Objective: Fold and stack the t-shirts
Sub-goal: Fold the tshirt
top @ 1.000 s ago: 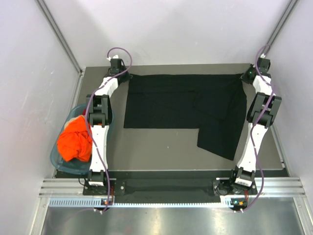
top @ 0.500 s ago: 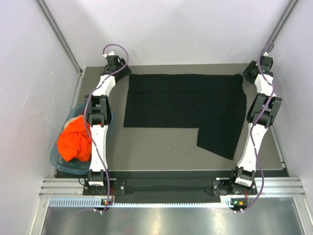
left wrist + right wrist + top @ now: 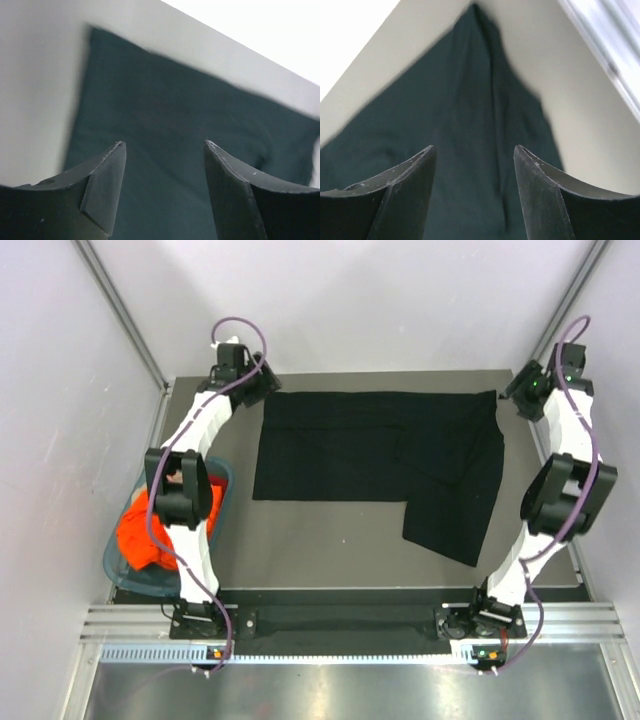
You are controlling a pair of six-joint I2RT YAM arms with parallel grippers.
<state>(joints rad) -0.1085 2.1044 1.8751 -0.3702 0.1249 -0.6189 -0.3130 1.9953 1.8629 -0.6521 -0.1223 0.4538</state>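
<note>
Overhead, a large plain black cloth t-shirt (image 3: 380,450) lies spread flat on the far half of the grey table (image 3: 330,540), with one flap reaching toward the near right. The left gripper (image 3: 164,145) hovers above its far left corner and the right gripper (image 3: 474,148) above its far right corner, both spread wide and holding nothing. A crumpled bright orange t-shirt (image 3: 140,535) sits in a teal plastic basket (image 3: 112,565) at the near left.

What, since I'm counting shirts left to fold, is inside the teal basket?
A bunched orange t-shirt; the left arm crossing above hides part of it and of the basket.
</note>
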